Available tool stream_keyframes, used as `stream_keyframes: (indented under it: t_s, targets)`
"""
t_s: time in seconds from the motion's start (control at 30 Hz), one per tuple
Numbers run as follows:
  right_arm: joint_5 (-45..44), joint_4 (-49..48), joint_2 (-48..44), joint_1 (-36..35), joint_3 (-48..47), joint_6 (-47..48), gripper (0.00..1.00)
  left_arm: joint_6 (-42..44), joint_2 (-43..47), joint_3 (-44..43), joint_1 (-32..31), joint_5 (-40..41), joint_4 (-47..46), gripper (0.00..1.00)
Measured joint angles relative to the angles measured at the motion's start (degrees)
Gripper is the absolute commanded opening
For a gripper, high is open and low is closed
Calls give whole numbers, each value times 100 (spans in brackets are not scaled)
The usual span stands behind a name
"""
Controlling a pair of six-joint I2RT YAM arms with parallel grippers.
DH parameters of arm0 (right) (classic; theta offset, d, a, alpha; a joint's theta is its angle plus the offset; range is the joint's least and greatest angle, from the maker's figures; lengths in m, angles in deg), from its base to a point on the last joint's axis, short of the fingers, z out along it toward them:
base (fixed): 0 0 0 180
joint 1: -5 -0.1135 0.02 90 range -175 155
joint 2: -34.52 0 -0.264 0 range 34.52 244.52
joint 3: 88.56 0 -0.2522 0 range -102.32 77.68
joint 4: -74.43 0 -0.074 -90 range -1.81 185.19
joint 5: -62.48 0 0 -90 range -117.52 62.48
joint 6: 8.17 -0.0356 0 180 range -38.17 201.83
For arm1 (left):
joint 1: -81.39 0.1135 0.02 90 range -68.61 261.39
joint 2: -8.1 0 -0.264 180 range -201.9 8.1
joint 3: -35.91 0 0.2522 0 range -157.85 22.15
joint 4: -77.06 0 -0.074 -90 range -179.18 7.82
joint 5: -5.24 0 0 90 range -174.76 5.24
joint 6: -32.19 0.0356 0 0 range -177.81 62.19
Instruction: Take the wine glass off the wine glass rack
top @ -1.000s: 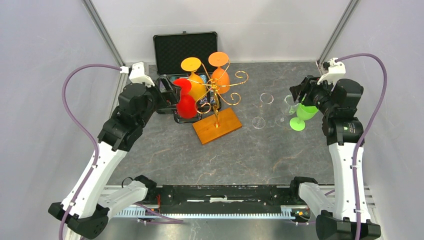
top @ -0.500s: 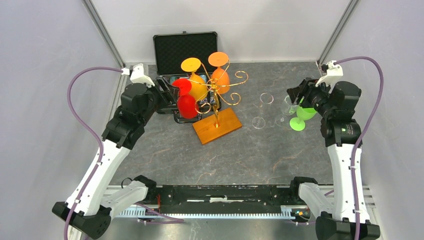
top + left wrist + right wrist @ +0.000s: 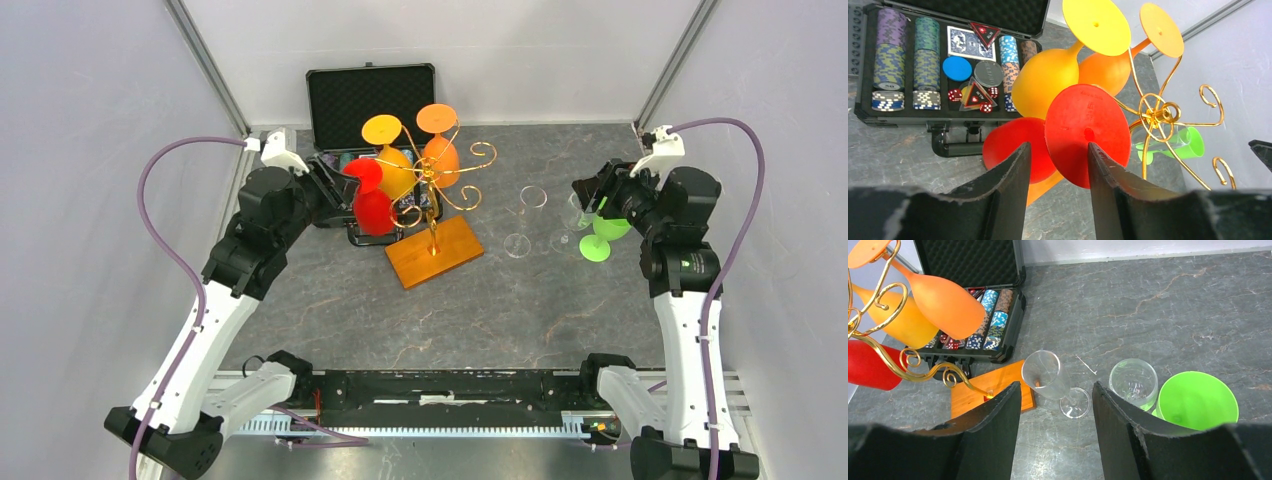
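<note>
Low in the left wrist view, my left gripper (image 3: 1058,147) has its two black fingers spread, a clear gap between them. Just beyond the fingertips, in that gap, sits the flat round foot of the red plastic wine glass (image 3: 1098,120), with its bowl to the lower left behind my left finger. I cannot tell whether either finger touches it. The glass hangs upside down and tilted on the golden wire wine glass rack (image 3: 1155,112), whose curled arms spread to the right of centre. Behind the red one, towards the top, a yellow plastic wine glass (image 3: 1045,80) and an orange plastic wine glass (image 3: 1108,70) hang on the same rack. Farthest, at upper left, lies the open black case of chips (image 3: 923,60).

My right gripper (image 3: 1055,387) is also spread and holds nothing. Past its fingertips on the grey stone table (image 3: 1148,305) are a clear narrow flute (image 3: 1048,372), a clear round glass (image 3: 1133,382) and a bright green plastic glass (image 3: 1198,400). The rack is at the far left of that view, well apart from this gripper.
</note>
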Motion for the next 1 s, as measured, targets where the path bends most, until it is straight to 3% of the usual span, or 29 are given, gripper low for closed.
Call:
stream_keyframes:
  t_s: [0.6, 1.0]
  targets:
    - [2, -46, -26, 0, 74, -20, 59, -518, 101, 0, 111, -439, -131, 4]
    - [0, -90, -37, 0, 74, -66, 58, -929, 160, -33, 146, -470, -398, 2]
